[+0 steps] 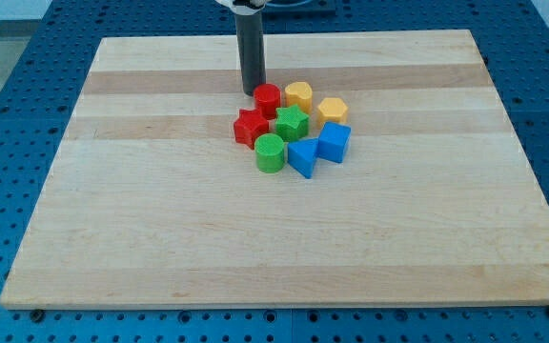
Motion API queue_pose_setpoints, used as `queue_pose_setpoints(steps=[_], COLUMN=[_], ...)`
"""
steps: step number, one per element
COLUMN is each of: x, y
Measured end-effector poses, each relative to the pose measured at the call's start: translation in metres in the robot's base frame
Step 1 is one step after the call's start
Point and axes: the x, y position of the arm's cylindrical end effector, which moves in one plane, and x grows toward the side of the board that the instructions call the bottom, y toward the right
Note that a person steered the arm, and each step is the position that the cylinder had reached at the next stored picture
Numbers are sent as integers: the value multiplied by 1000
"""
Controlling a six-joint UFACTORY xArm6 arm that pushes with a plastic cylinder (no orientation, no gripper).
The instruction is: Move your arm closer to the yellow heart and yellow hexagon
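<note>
Just now my tip (253, 92), a bare rod with no pincer to tell of, rests left of the red plastic cylinder (268, 99); the yellow plastic heart (298, 94) and yellow plastic hexagon (332, 111) lie farther right.

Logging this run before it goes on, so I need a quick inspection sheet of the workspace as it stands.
Surface: wooden board, flat, on a blue pegboard.
Job's things: yellow heart and yellow hexagon, adjacent, at the cluster's upper right.
Clutter: red cylinder, red star, green star, green cylinder, blue triangle, blue cube.
Gripper: none; my tip sits just left of the red cylinder.
Cables: nothing seen.
Surroundings: a blue plate behind the board, a red thing at the right edge, grey areas at the upper corners.
</note>
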Motion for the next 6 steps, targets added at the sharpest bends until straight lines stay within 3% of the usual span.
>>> queue_pose_setpoints(steps=[2,4,6], x=[-20,-13,14], y=[7,103,111])
